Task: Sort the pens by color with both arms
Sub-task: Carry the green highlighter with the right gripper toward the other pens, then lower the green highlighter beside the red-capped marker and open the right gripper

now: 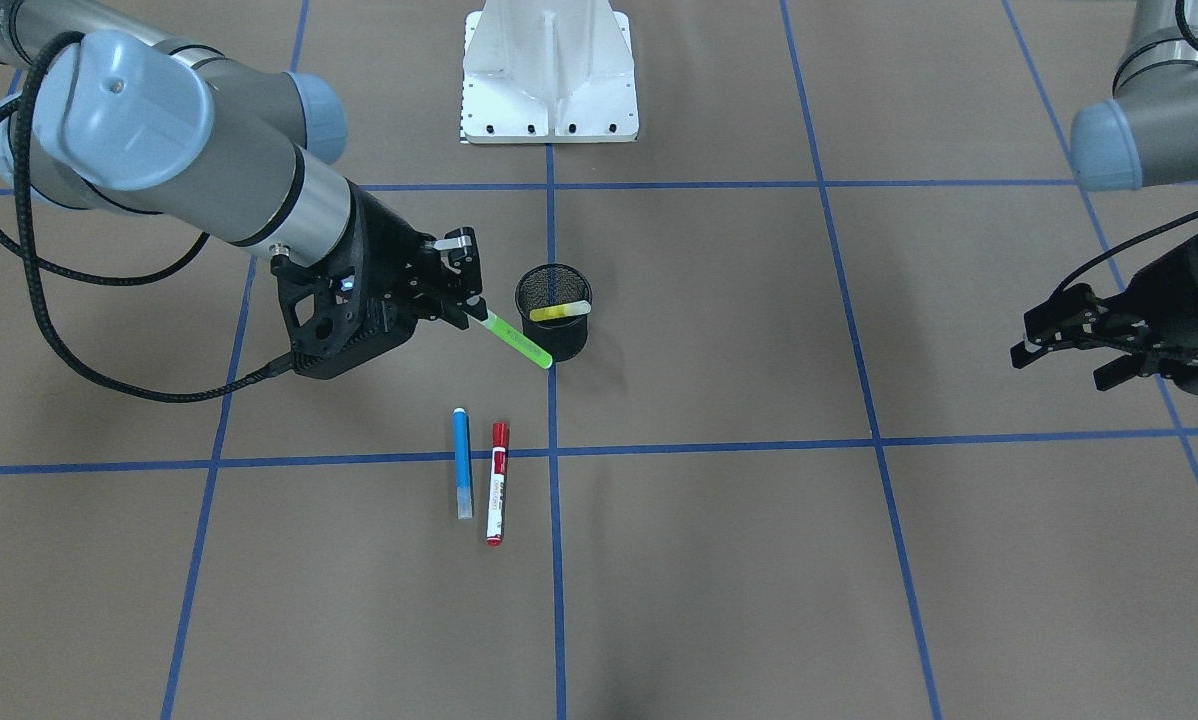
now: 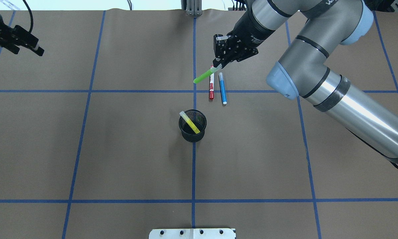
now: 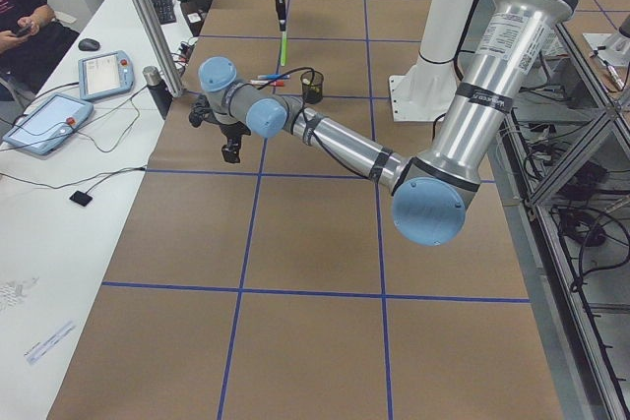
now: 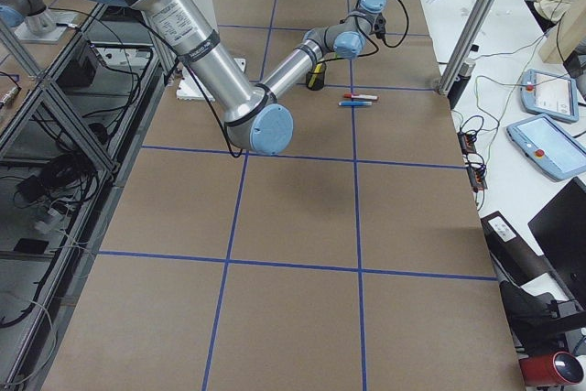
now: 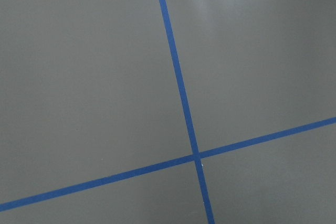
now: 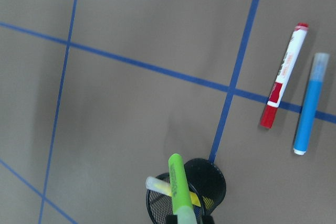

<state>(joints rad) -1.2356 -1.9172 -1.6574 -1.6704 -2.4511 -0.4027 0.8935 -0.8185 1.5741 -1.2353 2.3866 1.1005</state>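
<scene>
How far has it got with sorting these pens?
One done: the yellow highlighter sits in the mesh cup. In hand: the green pen, clamped in the jaws of the right arm. Left: the blue pen and red-capped pen lie side by side on the table.

Yellow pen (image 2: 189,123): lower end lying hidden inside cup (image 2: 193,137). Green pen (image 1: 517,340): held end hiding between right gripper (image 1: 471,308) fingers. Right wrist view: bottom edge cutting off gripper, leaving only fingertips showing; cup base also being cropped. Overhead: green pen and gripper covering red pen (image 2: 211,87) top end; stand (image 2: 192,233) being cropped by bottom edge. Front view: right edge cutting into left gripper (image 1: 1059,360) body. Side views: red pen, blue pen (image 4: 355,103) showing too small for detail.
</scene>
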